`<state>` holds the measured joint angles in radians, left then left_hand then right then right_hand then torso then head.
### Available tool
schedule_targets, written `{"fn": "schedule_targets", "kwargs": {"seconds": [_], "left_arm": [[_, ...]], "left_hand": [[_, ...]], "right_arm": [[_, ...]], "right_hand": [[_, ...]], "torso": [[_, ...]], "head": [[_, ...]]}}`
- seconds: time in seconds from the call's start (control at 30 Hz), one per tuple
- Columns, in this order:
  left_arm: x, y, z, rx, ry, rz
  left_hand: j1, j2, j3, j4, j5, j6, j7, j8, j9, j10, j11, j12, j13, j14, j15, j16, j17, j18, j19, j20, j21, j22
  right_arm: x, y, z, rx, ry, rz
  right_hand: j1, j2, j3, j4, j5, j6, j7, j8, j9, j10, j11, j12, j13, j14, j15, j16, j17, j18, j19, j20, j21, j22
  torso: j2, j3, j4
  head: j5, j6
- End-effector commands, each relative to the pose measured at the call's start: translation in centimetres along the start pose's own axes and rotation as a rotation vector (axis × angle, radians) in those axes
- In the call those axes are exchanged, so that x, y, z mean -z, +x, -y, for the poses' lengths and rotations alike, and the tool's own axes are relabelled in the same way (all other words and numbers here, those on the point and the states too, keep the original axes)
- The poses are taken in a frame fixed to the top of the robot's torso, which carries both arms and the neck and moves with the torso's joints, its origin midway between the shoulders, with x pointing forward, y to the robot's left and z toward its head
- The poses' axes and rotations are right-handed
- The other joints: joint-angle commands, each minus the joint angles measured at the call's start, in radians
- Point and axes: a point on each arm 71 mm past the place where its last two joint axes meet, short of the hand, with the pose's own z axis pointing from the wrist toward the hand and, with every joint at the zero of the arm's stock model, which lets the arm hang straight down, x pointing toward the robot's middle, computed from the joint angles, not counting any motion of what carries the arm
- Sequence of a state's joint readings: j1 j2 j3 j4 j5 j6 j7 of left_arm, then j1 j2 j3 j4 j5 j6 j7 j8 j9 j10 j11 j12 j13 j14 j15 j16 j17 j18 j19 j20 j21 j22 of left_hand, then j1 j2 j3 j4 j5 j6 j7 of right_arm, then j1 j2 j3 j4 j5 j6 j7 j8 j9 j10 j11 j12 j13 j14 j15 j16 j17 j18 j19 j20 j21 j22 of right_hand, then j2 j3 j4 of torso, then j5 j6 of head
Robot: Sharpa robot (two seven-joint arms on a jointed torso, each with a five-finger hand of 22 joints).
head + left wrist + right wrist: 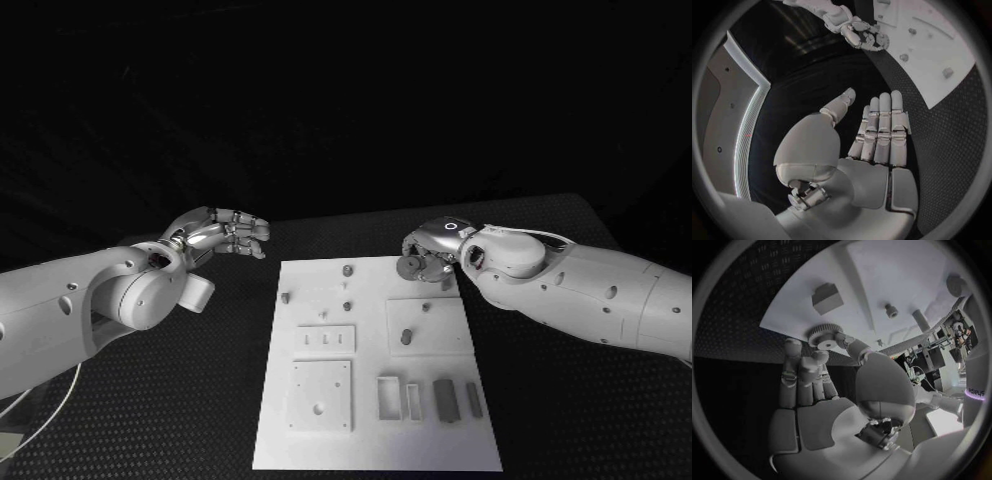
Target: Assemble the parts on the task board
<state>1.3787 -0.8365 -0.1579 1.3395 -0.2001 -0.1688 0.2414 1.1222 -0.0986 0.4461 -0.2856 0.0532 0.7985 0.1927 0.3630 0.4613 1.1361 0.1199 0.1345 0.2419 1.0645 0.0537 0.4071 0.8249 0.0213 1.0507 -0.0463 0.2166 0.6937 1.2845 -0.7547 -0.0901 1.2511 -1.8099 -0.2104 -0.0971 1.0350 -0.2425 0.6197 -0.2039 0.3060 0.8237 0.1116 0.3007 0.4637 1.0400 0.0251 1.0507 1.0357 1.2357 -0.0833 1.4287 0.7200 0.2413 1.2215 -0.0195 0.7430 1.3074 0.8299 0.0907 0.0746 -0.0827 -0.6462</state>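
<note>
The black worktop (173,420) fades into darkness behind, with the white task board (378,440) lying at its centre. The right hand (433,250) hovers over the board's far right corner, at about one o'clock from the board's middle; its fingers (807,367) pinch a small toothed gear (823,335) by its rim. The left hand (216,235) hangs over bare worktop at about ten o'clock, its fingers (882,125) straight, side by side and holding nothing.

To seat the gear well, I judge it should be kept level, centred over its peg (891,310), then lowered straight without tilting.

From the head view the right hand is clear of the pegged plate, so the gear's alignment cannot be judged yet. The grey parts (446,396) near the board's front edge are rectangular bars.
</note>
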Motion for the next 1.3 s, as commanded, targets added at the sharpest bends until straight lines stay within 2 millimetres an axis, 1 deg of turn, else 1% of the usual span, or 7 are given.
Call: {"fn": "schedule_targets", "kwargs": {"seconds": [0.03, 0.2, 0.37, 0.47, 0.77, 1.0, 1.3], "left_arm": [[0.0, 0.1, 0.1, 0.008, 0.005, -0.015], [0.0, 0.1, 0.1, 0.009, 0.005, -0.016], [0.0, 0.1, 0.1, 0.009, 0.004, -0.015], [0.0, 0.1, 0.1, 0.008, 0.004, -0.014], [0.0, 0.1, 0.1, 0.008, 0.001, -0.012], [0.0, 0.0, 0.1, 0.007, 0.001, -0.010], [0.0, 0.0, 0.0, 0.007, 0.001, -0.009]], "left_hand": [[-0.010, -0.001, -0.006, -0.001, 0.000, -0.006, 0.001, -0.004, 0.001, -0.003, 0.007, -0.004, 0.002, 0.006, 0.000, -0.007, 0.001, 0.017, 0.006, 0.000, -0.004, 0.001], [-0.010, -0.001, -0.006, -0.001, 0.000, -0.007, 0.002, -0.004, 0.001, -0.003, 0.007, -0.004, 0.002, 0.006, 0.000, -0.007, 0.001, 0.017, 0.006, 0.000, -0.004, 0.001], [-0.010, 0.000, -0.006, -0.001, 0.000, -0.007, 0.002, -0.004, 0.002, -0.004, 0.007, -0.004, 0.002, 0.006, 0.000, -0.007, 0.001, 0.017, 0.006, 0.000, -0.004, 0.001], [-0.010, 0.000, -0.006, -0.001, 0.000, -0.007, 0.002, -0.004, 0.002, -0.004, 0.007, -0.004, 0.002, 0.006, 0.000, -0.007, 0.001, 0.017, 0.007, 0.000, -0.004, 0.002], [-0.009, 0.003, -0.005, -0.001, 0.000, -0.001, -0.002, -0.002, 0.005, 0.000, 0.006, -0.004, 0.004, 0.006, 0.000, -0.008, 0.002, 0.017, 0.007, 0.000, -0.005, 0.002], [-0.009, 0.003, -0.005, -0.001, 0.000, -0.001, -0.002, -0.002, 0.005, 0.000, 0.006, -0.004, 0.004, 0.006, 0.000, -0.009, 0.003, 0.017, 0.007, 0.000, -0.006, 0.002], [-0.009, 0.003, -0.006, -0.001, 0.000, -0.001, -0.001, -0.003, 0.005, 0.000, 0.006, -0.004, 0.005, 0.007, 0.000, -0.009, 0.003, 0.017, 0.007, 0.000, -0.006, 0.002]], "right_arm": [[0.1, 0.5, 0.0, 0.007, 0.001, -0.033], [0.1, 0.5, 0.0, 0.008, 0.001, -0.042], [0.0, 0.8, 0.2, 0.009, -0.002, -0.057], [0.0, 1.1, 0.2, 0.008, -0.001, -0.068], [0.1, 1.3, 0.2, 0.006, 0.003, -0.091], [0.0, 0.9, 0.0, 0.002, 0.007, -0.036], [0.0, 0.2, -1.0, 0.015, -0.003, 0.034]], "right_hand": [[0.010, -0.005, 0.002, 0.005, 0.002, 0.034, 0.034, -0.002, 0.001, -0.010, 0.007, 0.007, -0.002, -0.001, 0.005, -0.005, 0.002, 0.021, -0.001, 0.000, -0.003, 0.019], [0.019, 0.003, 0.005, 0.005, 0.001, 0.046, 0.031, 0.004, 0.004, -0.009, 0.004, 0.012, -0.005, -0.001, 0.003, -0.004, 0.004, 0.021, 0.000, -0.001, -0.002, 0.020], [0.029, 0.026, 0.006, 0.001, 0.001, 0.075, 0.021, 0.020, 0.013, -0.005, -0.005, 0.018, -0.010, 0.001, -0.005, -0.003, 0.006, 0.021, 0.001, -0.002, 0.000, 0.021], [0.028, 0.054, 0.004, -0.001, 0.001, 0.121, 0.007, 0.043, 0.024, -0.003, -0.018, 0.019, -0.017, 0.001, -0.017, -0.006, 0.006, 0.021, -0.001, -0.001, 0.000, 0.021], [0.015, 0.109, -0.005, -0.015, 0.002, 0.188, -0.017, 0.074, 0.045, 0.006, -0.040, 0.020, -0.036, 0.006, -0.038, -0.010, 0.006, 0.021, 0.000, 0.000, 0.003, 0.021], [0.012, 0.119, -0.005, -0.019, 0.002, 0.196, -0.023, 0.081, 0.056, 0.010, -0.045, 0.021, -0.041, 0.009, -0.043, -0.010, 0.007, 0.021, 0.002, 0.000, 0.004, 0.021], [0.008, 0.120, -0.007, -0.020, 0.002, 0.200, -0.026, 0.083, 0.065, 0.018, -0.049, 0.024, -0.046, 0.016, -0.047, -0.007, 0.009, 0.021, 0.010, -0.003, 0.008, 0.021]], "torso": [[0.000, -0.0001, -0.0007], [0.000, -0.0005, -0.0006], [0.000, -0.0009, -0.0003], [0.000, -0.0003, -0.0001], [0.000, -0.0011, 0.0002], [-0.001, -0.0004, -0.0006], [-0.001, -0.0010, -0.0004]], "head": [[0.001, -0.002], [0.000, -0.003], [-0.001, -0.004], [0.000, -0.006], [0.006, -0.012], [0.008, -0.014], [0.009, -0.012]]}}
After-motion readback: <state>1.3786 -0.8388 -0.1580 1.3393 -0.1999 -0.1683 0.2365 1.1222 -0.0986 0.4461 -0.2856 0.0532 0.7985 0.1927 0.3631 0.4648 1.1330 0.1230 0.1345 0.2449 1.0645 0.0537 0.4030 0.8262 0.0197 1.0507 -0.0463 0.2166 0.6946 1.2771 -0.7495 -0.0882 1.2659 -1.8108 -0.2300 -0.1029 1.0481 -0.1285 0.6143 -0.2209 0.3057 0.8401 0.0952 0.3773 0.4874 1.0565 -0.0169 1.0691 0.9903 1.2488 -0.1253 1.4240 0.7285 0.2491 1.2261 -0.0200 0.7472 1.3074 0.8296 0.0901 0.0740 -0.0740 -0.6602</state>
